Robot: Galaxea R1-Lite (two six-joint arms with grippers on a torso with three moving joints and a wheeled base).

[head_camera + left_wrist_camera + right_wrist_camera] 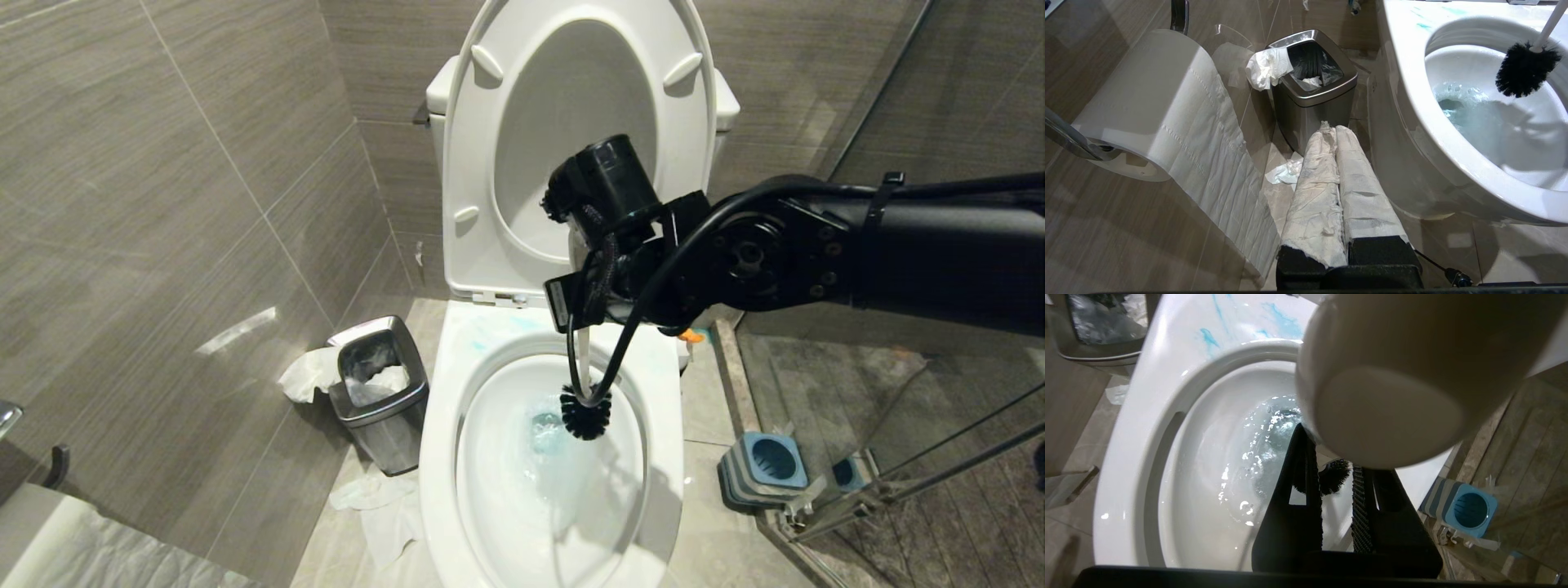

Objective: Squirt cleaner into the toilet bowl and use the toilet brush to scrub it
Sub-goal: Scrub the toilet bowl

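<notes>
Over toilet bowl (445, 457): toilet brush (584, 384) near-upright, bristles down.

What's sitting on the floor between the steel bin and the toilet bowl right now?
In the head view, only bare floor tile separates the bin from the toilet bowl; crumpled tissue lies nearer the camera, by the bowl's base. The left wrist view agrees.

Grey wood-grain wall tiles (163, 204) left and far; beige floor tiles (702, 457), steel bin (380, 392) at left, scattered tissue (384, 506); glass shower screen (939, 122) right; toilet-paper roll (1147, 106) near left
</notes>
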